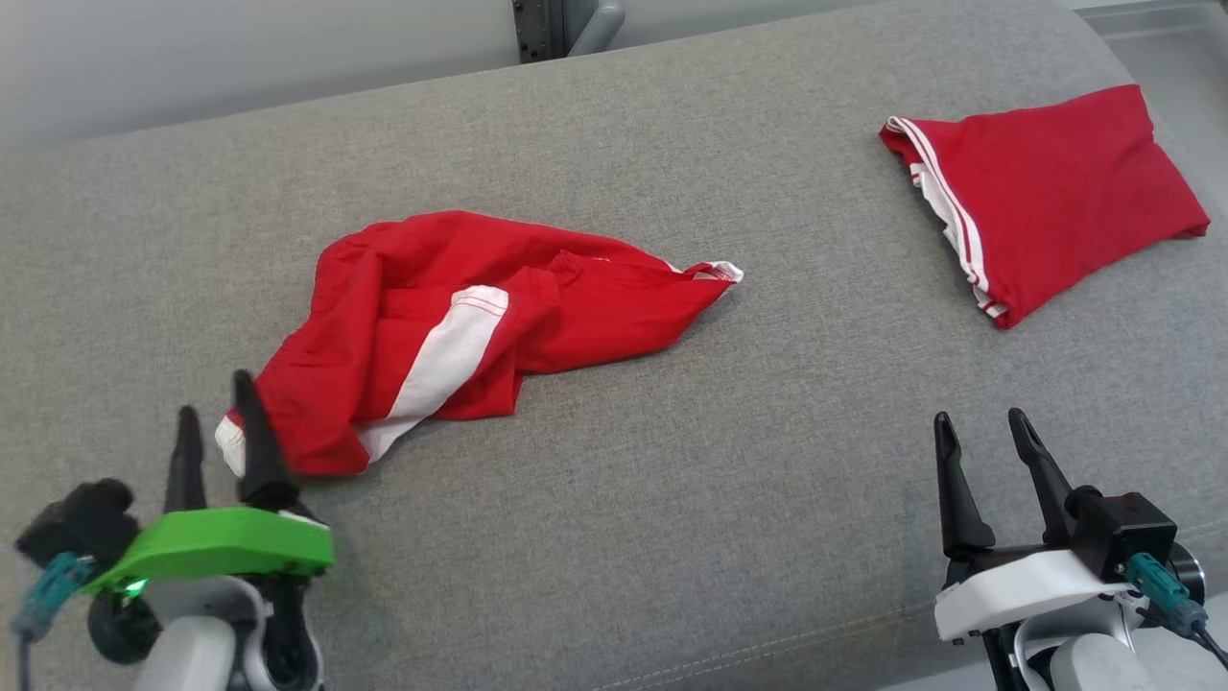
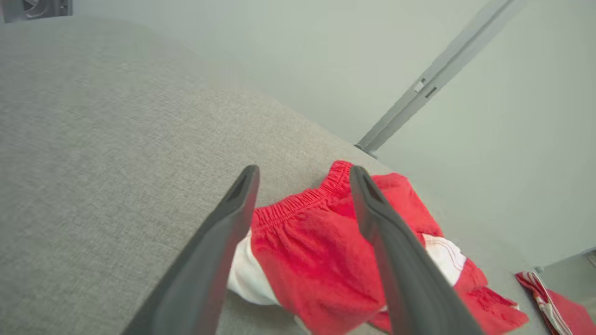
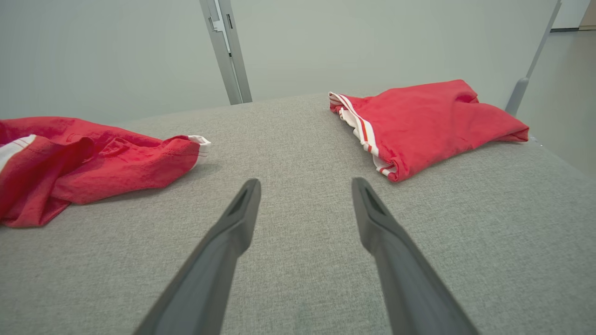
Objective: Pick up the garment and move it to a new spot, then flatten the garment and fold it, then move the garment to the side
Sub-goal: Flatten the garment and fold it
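A crumpled pair of red shorts with a white side panel (image 1: 460, 331) lies left of centre on the grey cushion; its elastic waistband (image 2: 298, 202) points toward my left gripper. My left gripper (image 1: 213, 403) is open at the shorts' near-left corner, its fingers above the white edge without closing on it. The same shorts (image 3: 79, 158) appear at the left of the right wrist view. My right gripper (image 1: 980, 422) is open and empty over bare cushion at the lower right, well apart from both garments.
A second red garment with white stripes (image 1: 1046, 197) lies folded at the far right of the grey cushion (image 1: 729, 461), also seen as the folded garment (image 3: 419, 123). A grey post (image 3: 226, 51) stands behind the cushion's far edge.
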You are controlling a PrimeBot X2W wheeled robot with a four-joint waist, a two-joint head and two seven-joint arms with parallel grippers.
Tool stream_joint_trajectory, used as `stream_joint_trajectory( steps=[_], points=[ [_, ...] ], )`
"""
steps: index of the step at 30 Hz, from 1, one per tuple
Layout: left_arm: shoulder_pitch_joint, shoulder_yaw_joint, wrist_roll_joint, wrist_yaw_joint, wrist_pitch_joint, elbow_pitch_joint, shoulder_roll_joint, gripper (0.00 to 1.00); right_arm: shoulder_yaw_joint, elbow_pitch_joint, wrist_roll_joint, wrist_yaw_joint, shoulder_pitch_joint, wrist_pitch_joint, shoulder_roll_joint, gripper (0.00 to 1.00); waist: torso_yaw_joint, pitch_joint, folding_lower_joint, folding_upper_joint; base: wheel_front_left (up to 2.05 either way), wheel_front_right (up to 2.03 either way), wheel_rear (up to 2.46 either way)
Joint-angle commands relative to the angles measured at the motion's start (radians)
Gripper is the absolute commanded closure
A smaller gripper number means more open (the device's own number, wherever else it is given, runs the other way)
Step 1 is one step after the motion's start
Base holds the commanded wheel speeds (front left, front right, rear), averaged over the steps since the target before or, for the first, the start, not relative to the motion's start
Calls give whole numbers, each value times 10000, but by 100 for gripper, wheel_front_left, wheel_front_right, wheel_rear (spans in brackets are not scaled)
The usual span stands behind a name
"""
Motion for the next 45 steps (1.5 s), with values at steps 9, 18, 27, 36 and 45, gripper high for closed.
stream_joint_trajectory(
  steps=[9, 18, 27, 36, 45],
  points=[
    [-1547, -2795, 2151, 15, 1978, -728, 410, 0, 249, 52, 149, -15, -324, -30, -11, 0, -106, 167, 0, 115, 0, 0, 0],
    [-3271, -3943, 2655, -773, 3539, 1516, 719, 0, 281, 68, 330, -15, -324, -30, -10, 0, -652, 203, 0, 115, 0, 0, 0],
    [-3577, -4335, 2758, -1214, 4158, 2546, 1073, 73, 199, 58, 506, -15, -240, -30, -10, 0, -813, 168, 0, 115, 0, 0, 0],
    [-3808, -4381, 2632, -1523, 3924, 3208, 1033, 100, 178, 22, 416, -15, -319, -30, -10, 0, -742, 123, 0, 115, 0, 0, 0],
    [-3696, -4382, 2697, -1414, 3698, 3331, 1171, 56, 141, 10, 413, -15, -203, -30, -10, 0, -695, 94, 0, 115, 0, 0, 0]
  ],
)
